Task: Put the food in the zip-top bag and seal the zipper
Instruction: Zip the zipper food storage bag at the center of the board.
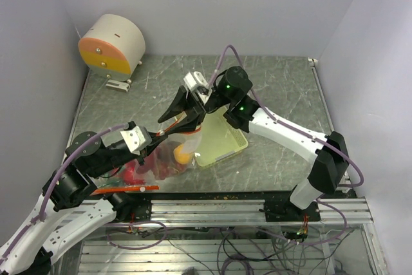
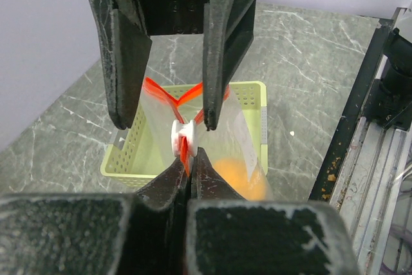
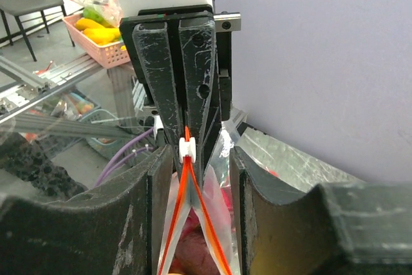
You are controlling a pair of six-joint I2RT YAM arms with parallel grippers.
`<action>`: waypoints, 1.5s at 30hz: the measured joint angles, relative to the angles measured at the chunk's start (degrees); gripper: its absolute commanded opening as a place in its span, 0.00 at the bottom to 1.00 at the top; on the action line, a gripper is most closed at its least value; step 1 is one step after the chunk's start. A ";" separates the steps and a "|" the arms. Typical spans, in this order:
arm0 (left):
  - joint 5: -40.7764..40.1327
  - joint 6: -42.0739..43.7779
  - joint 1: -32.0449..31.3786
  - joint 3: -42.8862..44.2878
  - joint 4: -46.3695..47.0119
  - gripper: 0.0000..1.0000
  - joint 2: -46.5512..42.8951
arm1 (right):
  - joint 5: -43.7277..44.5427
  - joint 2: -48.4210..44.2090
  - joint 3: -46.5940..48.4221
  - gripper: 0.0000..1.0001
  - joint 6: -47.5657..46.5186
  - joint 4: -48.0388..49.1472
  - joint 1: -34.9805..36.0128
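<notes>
Your bag point(image 1: 175, 149) is thin, slippery film, held up by its top over the bench point(image 1: 277, 82) and sagging with the orange point(image 2: 235, 172) inside. The left gripper point(image 2: 190, 162) has its jaws pressed together on the red zipper point(image 3: 212, 236) beside the hard white slider point(image 2: 181, 134). The right gripper point(image 2: 167, 125) has its jaws spread astride the zipper. Hold it by that stiffer strip.

Bare table point(image 1: 290, 85) is left beyond the green tray point(image 1: 225, 143); left is blocked by the zip-top bag point(image 1: 168, 159), right by an arm point(image 1: 283, 132).
</notes>
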 measured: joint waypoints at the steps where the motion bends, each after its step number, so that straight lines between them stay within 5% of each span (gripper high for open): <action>1: 0.00 0.00 0.00 0.00 -0.02 0.07 0.00 | 0.11 0.26 0.35 0.40 0.31 0.07 0.00; 8: 0.17 0.00 0.00 0.00 -0.04 0.07 0.02 | -0.28 0.63 0.79 0.33 1.64 1.33 0.20; 18: 0.20 0.00 0.00 0.00 -0.02 0.07 0.02 | -0.50 1.01 1.46 0.37 -0.63 -1.16 1.33; 29: 0.20 0.00 0.00 0.00 -0.15 0.07 0.02 | -0.42 1.25 1.81 0.01 -2.21 -3.74 1.40; 45: -1.46 0.00 0.00 0.44 -2.08 0.07 -3.87 | -0.28 1.38 1.62 0.00 -3.93 -7.17 -0.02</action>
